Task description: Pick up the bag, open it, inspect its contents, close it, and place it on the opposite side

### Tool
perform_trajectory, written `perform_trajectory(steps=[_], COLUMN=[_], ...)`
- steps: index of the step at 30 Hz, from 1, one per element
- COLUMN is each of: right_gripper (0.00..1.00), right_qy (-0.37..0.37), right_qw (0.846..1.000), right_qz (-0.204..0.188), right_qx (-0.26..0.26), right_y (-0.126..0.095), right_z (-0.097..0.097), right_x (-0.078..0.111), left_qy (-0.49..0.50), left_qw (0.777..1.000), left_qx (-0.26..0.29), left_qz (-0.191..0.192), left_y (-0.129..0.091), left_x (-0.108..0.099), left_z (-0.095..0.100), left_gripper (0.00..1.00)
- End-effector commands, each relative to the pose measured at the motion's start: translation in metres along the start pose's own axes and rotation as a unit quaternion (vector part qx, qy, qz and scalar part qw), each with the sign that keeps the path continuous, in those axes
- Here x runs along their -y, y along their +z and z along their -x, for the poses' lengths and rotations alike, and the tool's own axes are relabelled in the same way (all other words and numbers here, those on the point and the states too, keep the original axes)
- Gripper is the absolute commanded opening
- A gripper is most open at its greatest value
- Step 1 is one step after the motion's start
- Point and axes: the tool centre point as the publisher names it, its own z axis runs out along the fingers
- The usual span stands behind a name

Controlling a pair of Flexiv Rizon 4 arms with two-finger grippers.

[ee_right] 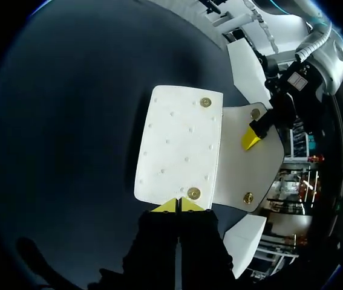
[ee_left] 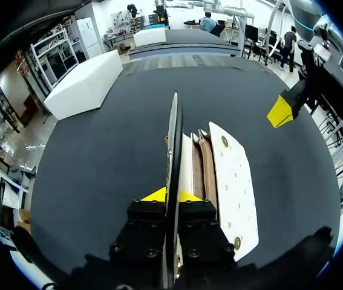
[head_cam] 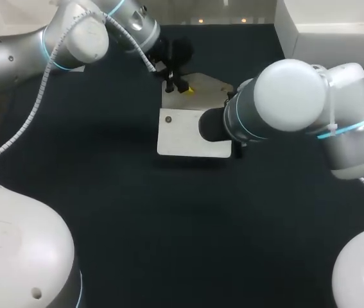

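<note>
Bag (head_cam: 188, 131) is over approx mid-desk, white, held up off it by the flap w/ its front panel tilted up. Its flap (head_cam: 202, 90) is open, swung out to the far side of the bag. In the left wrist view I can see into the mouth: brown inner dividers (ee_left: 202, 166) sit between the flap and the front panel (ee_left: 231, 181). Brass snaps (ee_right: 205, 103) show on the panel, plus two more on the flap's inside.

My left gripper (ee_left: 172, 197) is clamped on the flap. The flap runs edge-on between the two fingers, w/ a yellow tip pressed against each side. Head view puts that gripper at the flap's left end, arm coming in from the far left. In the right wrist view its yellow tip is on the flap near one snap.

My right gripper (ee_right: 178, 205) has its tips closed together, nothing visible between them. It's at the bag's right side edge, just beside a snap on the front panel; can't tell if it touches the bag. In the left wrist view its yellow tip shows past the bag's far end w/ dark desk between. In head view the right arm's wrist covers the gripper and part of the bag's right edge.

Desk (head_cam: 104, 192) is dark all over.
</note>
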Motion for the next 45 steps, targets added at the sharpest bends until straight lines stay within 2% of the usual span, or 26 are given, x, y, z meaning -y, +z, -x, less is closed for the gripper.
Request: perform_trajectory(steps=[1, 6, 15, 27, 37, 45], right_gripper=[0.0, 0.0, 0.0, 0.0, 0.0, 0.0], right_qy=[-0.001, -0.009, -0.012, -0.01, -0.008, -0.005], right_qw=[1.0, 1.0, 0.999, 0.999, 0.999, 1.0], right_qz=[0.009, 0.014, 0.014, 0.003, -0.006, -0.005], right_qx=[0.009, 0.023, 0.04, 0.042, 0.03, 0.019], right_y=[0.002, 0.007, 0.024, 0.051, 0.058, 0.056], right_z=[0.013, 0.029, 0.055, 0.07, 0.064, 0.046], right_x=[-0.003, -0.009, -0.014, -0.02, -0.019, -0.02], left_qy=[0.004, 0.006, -0.008, -0.021, -0.047, -0.07], left_qw=[1.0, 1.0, 1.0, 1.0, 0.999, 0.997], left_qx=[0.012, 0.007, 0.003, -0.007, -0.003, 0.003], left_qz=[-0.004, -0.007, -0.008, -0.01, -0.021, -0.037], left_y=[-0.02, -0.031, -0.036, -0.035, -0.036, -0.037], left_x=[0.006, 0.011, 0.011, 0.014, 0.014, 0.013], left_z=[-0.009, -0.015, -0.024, -0.032, -0.027, -0.021], left_gripper=[0.0, 0.0, 0.0, 0.0, 0.0, 0.0])
